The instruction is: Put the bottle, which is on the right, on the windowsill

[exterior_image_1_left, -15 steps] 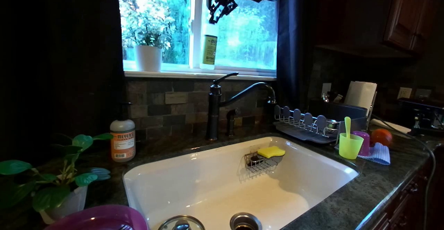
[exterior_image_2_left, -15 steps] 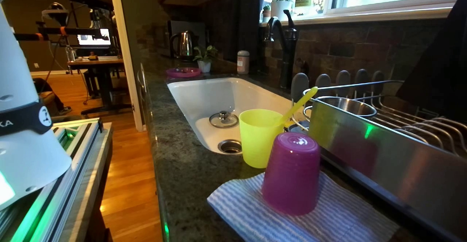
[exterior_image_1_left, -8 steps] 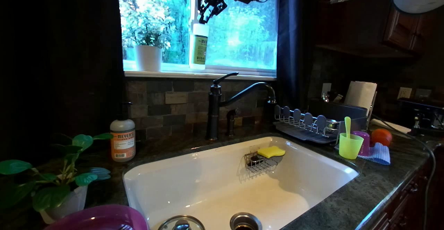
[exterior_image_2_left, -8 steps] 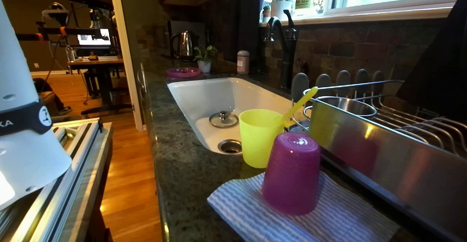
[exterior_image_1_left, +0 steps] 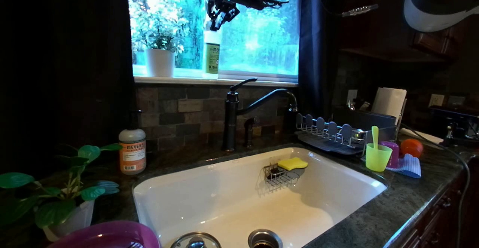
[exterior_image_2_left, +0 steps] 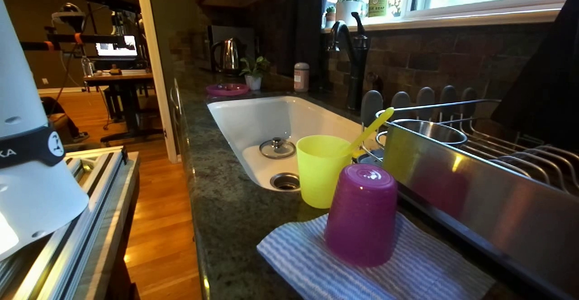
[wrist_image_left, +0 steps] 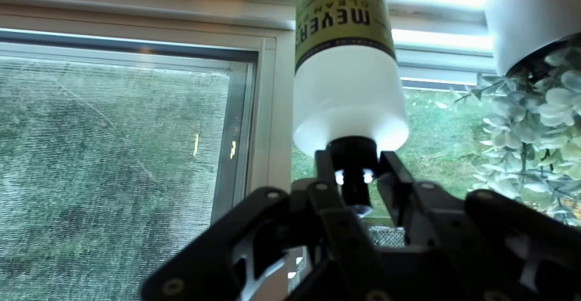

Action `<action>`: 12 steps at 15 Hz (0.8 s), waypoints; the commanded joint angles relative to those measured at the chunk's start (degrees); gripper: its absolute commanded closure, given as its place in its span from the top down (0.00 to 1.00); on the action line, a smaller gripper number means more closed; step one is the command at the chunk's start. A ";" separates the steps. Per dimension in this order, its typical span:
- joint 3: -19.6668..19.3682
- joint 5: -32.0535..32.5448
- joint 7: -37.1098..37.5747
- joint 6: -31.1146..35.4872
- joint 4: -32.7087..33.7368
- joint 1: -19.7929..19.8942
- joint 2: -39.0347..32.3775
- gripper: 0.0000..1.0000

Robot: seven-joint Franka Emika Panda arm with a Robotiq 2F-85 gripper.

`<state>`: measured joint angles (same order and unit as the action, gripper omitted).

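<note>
Releasing one bottle (wrist_image_left: 347, 71), one gripper (wrist_image_left: 355, 164), one windowsill (exterior_image_1_left: 183, 80)

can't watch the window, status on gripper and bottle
Gripper opening around bottle, at the top. Roughly upright at windowsill, base contact unclear. White pot apart, seemingly not blocking.

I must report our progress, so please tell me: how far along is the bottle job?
Looks done: the bottle is up at the sill, upright. In hand: the gripper is opening around its top in the wrist view; whether the bottle touches the sill, I cannot tell. Remaining, judging by that opening: probably settling, full release, retreat.
</note>
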<state>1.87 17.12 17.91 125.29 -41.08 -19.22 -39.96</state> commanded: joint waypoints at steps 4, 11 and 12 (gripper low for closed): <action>-0.24 0.14 -0.89 -1.71 7.38 -0.28 -4.04 0.84; -0.63 0.75 3.65 -5.98 2.46 -2.14 4.34 1.00; 0.17 -0.23 3.16 -7.92 0.90 -1.94 6.45 1.00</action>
<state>1.05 18.17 19.81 122.21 -35.65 -20.65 -39.20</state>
